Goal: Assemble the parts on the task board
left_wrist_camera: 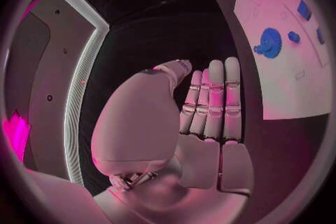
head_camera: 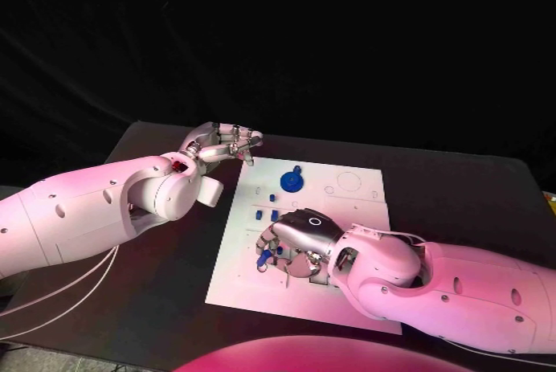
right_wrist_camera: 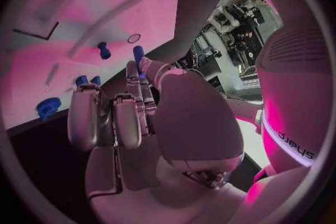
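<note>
Right hand has its fingers curled down over the near-left part of the task board, and a small blue peg sits right at the fingertips; looks pinched, but I can't tell for sure. Left hand hovers off the board's far-left corner, fingers straight, side by side, holding nothing. The blue gear lies flat further back, small blue parts just near of it. The right hand covers whatever's under its palm.
</note>
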`<state>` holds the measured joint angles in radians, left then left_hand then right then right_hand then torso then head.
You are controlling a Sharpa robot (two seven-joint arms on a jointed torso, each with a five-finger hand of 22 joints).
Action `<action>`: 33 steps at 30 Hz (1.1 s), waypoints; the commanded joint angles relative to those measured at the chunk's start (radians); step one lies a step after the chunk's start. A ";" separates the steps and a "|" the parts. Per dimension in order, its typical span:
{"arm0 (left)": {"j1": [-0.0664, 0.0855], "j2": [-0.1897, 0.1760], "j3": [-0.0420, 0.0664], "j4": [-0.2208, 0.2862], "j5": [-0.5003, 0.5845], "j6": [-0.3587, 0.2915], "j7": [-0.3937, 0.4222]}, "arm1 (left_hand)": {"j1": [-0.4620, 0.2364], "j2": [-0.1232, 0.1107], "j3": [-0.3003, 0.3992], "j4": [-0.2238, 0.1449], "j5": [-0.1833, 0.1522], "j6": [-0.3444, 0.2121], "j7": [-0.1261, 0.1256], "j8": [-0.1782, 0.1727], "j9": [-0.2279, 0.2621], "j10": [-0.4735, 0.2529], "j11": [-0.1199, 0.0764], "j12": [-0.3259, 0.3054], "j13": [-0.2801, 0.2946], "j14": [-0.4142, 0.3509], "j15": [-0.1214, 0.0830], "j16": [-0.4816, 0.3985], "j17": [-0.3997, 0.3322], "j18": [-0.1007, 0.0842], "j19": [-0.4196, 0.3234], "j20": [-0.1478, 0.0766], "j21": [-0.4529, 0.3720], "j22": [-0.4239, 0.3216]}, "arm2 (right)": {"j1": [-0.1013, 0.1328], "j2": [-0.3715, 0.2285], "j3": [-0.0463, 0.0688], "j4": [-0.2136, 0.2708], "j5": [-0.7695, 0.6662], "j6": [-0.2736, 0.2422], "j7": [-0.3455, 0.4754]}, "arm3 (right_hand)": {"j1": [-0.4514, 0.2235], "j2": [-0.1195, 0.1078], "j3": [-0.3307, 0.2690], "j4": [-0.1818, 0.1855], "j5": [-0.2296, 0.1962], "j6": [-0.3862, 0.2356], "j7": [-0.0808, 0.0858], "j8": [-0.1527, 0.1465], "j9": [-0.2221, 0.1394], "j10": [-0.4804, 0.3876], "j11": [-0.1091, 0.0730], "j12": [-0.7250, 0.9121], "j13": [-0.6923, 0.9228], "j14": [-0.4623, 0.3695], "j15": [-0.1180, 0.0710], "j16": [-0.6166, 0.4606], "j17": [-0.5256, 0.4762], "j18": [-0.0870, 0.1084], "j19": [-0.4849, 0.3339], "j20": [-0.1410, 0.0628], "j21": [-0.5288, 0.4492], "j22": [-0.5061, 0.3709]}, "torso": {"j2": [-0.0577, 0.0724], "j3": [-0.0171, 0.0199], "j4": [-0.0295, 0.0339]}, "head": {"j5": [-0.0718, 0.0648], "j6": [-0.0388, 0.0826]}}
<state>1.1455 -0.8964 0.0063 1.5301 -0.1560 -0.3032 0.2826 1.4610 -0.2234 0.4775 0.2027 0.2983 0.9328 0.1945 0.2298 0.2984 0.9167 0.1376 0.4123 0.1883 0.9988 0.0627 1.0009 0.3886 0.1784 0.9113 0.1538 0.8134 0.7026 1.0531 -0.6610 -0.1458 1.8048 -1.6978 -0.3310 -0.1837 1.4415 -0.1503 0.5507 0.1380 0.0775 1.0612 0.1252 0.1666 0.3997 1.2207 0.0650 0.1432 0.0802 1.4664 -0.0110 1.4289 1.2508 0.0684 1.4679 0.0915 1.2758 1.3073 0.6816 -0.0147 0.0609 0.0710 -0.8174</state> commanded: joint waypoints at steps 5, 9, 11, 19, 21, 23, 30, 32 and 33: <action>0.000 0.002 0.001 0.003 0.004 0.017 0.003 | 0.003 0.001 -0.003 -0.002 0.004 -0.005 0.001 0.005 0.001 -0.005 -0.001 0.006 -0.001 -0.008 0.002 -0.004 -0.001 0.003 -0.004 0.003 -0.005 0.001 | -0.008 0.009 -0.001 -0.007 -0.051 0.049 -0.007 | -0.008 0.001 0.005 -0.002 0.004 0.006 0.003 0.039 0.048 0.006 0.000 -0.006 0.000 0.044 -0.003 0.004 -0.002 -0.012 0.018 -0.006 -0.006 0.168 | 0.000 0.0009 0.0004 | 0.003 -0.004; 0.000 0.002 0.001 0.003 0.004 0.017 0.003 | 0.003 0.001 -0.003 -0.002 0.004 -0.005 0.001 0.005 0.001 -0.005 -0.001 0.006 -0.001 -0.008 0.002 -0.004 -0.001 0.003 -0.004 0.003 -0.005 0.001 | -0.009 0.013 -0.002 -0.011 -0.061 0.064 -0.015 | -0.010 0.000 0.006 -0.003 0.004 0.006 0.003 0.040 0.049 0.006 0.000 -0.006 0.000 0.044 -0.003 0.004 -0.002 -0.012 0.018 -0.006 -0.004 0.169 | 0.000 0.0004 -0.0002 | 0.003 -0.005; 0.000 0.002 0.001 0.003 0.004 0.017 0.003 | 0.003 0.001 -0.003 -0.002 0.004 -0.005 0.001 0.005 0.001 -0.005 -0.001 0.006 -0.001 -0.008 0.002 -0.004 -0.001 0.003 -0.004 0.003 -0.005 0.001 | -0.010 0.015 -0.002 -0.014 -0.069 0.070 -0.020 | -0.010 0.000 0.006 -0.003 0.004 0.006 0.003 0.040 0.049 0.006 0.000 -0.006 0.000 0.044 -0.003 0.004 -0.002 -0.012 0.018 -0.006 -0.004 0.169 | 0.000 0.0003 -0.0005 | 0.004 -0.007; 0.000 0.002 0.001 0.003 0.004 0.017 0.003 | 0.003 0.001 -0.003 -0.002 0.004 -0.005 0.001 0.005 0.001 -0.005 -0.001 0.006 -0.001 -0.008 0.002 -0.004 -0.001 0.003 -0.004 0.003 -0.005 0.001 | -0.015 0.025 -0.003 -0.021 -0.111 0.079 -0.051 | -0.012 0.000 0.006 -0.003 0.004 0.006 0.004 0.040 0.049 0.007 0.000 -0.007 0.000 0.044 -0.003 0.004 -0.002 -0.012 0.018 -0.006 -0.005 0.169 | 0.000 0.0010 0.0000 | 0.004 -0.007; 0.000 0.002 0.001 0.002 0.004 0.016 0.003 | 0.003 0.001 -0.003 -0.002 0.004 -0.005 0.001 0.005 0.001 -0.005 -0.001 0.006 -0.001 -0.008 0.002 -0.004 -0.001 0.003 -0.004 0.003 -0.005 0.001 | -0.017 0.027 -0.004 -0.021 -0.121 0.079 -0.058 | -0.013 0.000 0.006 -0.003 0.004 0.006 0.004 0.040 0.049 0.007 0.000 -0.007 0.000 0.043 -0.003 0.004 -0.003 -0.013 0.019 -0.006 -0.003 0.169 | 0.000 0.0008 0.0002 | 0.003 -0.007; 0.000 0.001 0.001 0.002 0.004 0.016 0.003 | 0.003 0.001 -0.003 -0.002 0.004 -0.005 0.001 0.005 0.001 -0.005 -0.001 0.006 -0.001 -0.008 0.002 -0.004 -0.001 0.003 -0.004 0.003 -0.005 0.001 | -0.018 0.029 -0.004 -0.021 -0.128 0.079 -0.063 | -0.013 0.000 0.006 -0.003 0.004 0.006 0.004 0.040 0.049 0.007 0.000 -0.007 0.000 0.043 -0.003 0.004 -0.003 -0.013 0.019 -0.006 -0.003 0.169 | 0.000 0.0007 0.0003 | 0.003 -0.007; 0.000 0.001 0.001 0.002 0.004 0.016 0.002 | 0.003 0.001 -0.003 -0.002 0.004 -0.005 0.001 0.005 0.001 -0.005 -0.001 0.006 -0.001 -0.008 0.002 -0.004 -0.001 0.003 -0.004 0.003 -0.005 0.001 | -0.022 0.040 -0.005 -0.021 -0.138 0.093 -0.069 | -0.016 -0.003 0.007 -0.004 0.004 0.005 0.004 0.041 0.050 0.008 0.000 -0.009 0.000 0.043 -0.002 0.004 -0.003 -0.013 0.019 -0.006 -0.002 0.170 | 0.000 0.0002 -0.0003 | 0.002 -0.006; 0.000 0.001 0.001 0.002 0.004 0.017 0.001 | 0.003 0.001 -0.003 -0.002 0.004 -0.005 0.001 0.005 0.001 -0.005 -0.001 0.006 -0.001 -0.008 0.002 -0.004 -0.001 0.003 -0.004 0.003 -0.005 0.001 | -0.024 0.046 -0.006 -0.022 -0.140 0.100 -0.069 | -0.021 -0.006 0.008 -0.005 0.004 0.004 0.004 0.041 0.051 0.008 0.001 -0.011 0.000 0.043 -0.002 0.004 -0.004 -0.013 0.018 -0.005 -0.003 0.170 | 0.000 0.0003 0.0002 | 0.002 -0.007; 0.000 0.001 0.001 0.002 0.004 0.018 0.001 | 0.002 0.002 -0.003 -0.001 0.004 -0.007 0.002 0.008 0.002 -0.007 0.000 0.008 -0.002 -0.009 0.002 -0.004 -0.001 0.004 -0.005 0.004 -0.006 0.001 | -0.025 0.048 -0.006 -0.022 -0.141 0.102 -0.069 | -0.021 -0.006 0.008 -0.005 0.004 0.004 0.004 0.041 0.051 0.008 0.001 -0.011 0.000 0.043 -0.002 0.004 -0.004 -0.013 0.018 -0.005 -0.003 0.170 | 0.000 0.0003 0.0006 | 0.001 -0.006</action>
<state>1.1455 -0.8968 0.0063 1.5301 -0.1560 -0.3013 0.2803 1.4611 -0.2234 0.4775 0.2027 0.2983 0.9329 0.1945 0.2330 0.2988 0.9168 0.1376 0.4169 0.1884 0.9960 0.0655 1.0009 0.3887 0.1784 0.9113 0.1538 0.8134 0.7026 1.0320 -0.6164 -0.1495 1.7829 -1.8097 -0.2614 -0.2401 1.4315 -0.1585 0.5533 0.1351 0.0766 1.0563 0.1302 0.1815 0.4000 1.2240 0.0685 0.1367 0.0820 1.4664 -0.0109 1.4288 1.2485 0.0689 1.4679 0.0915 1.2757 1.3078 0.6818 -0.0141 0.0609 0.0732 -0.8238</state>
